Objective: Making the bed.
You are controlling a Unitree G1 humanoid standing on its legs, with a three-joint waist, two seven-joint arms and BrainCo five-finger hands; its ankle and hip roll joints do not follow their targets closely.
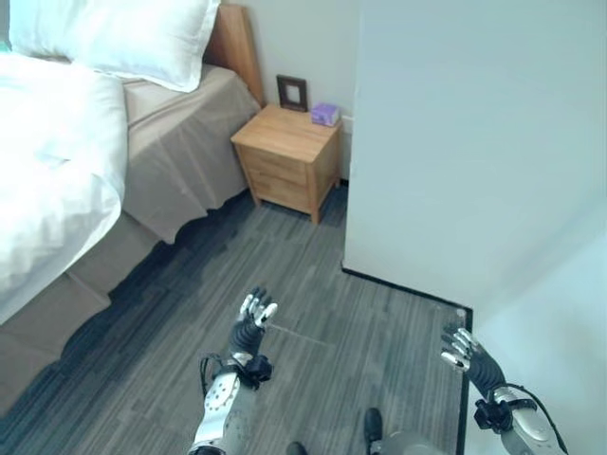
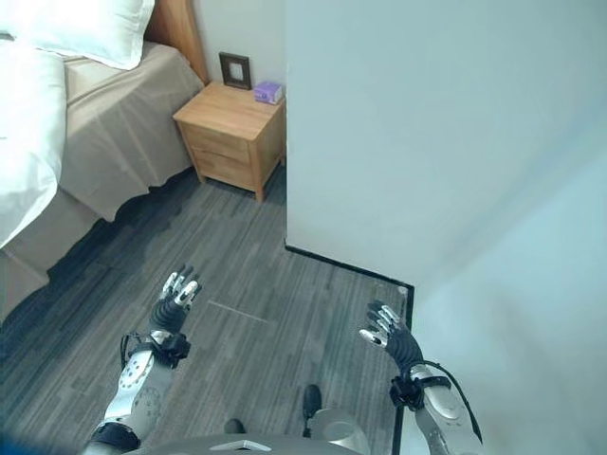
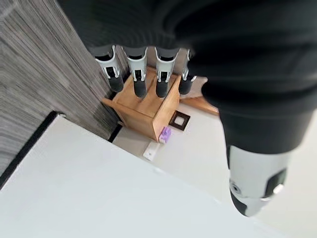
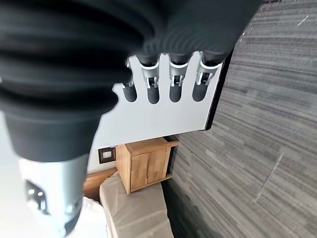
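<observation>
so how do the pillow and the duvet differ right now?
The pillow is a plump block at the head of the bed; the duvet is a wide rumpled sheet. The pillow stays atop the mattress; the duvet spills over the bed's side. Both are white.

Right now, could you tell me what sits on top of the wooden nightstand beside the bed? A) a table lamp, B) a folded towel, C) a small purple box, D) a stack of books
C: a small purple box rests at the back of the nightstand, near the wall, with a dark picture frame beside it on the wooden top; both hands hang open over the floor, holding nothing.
</observation>
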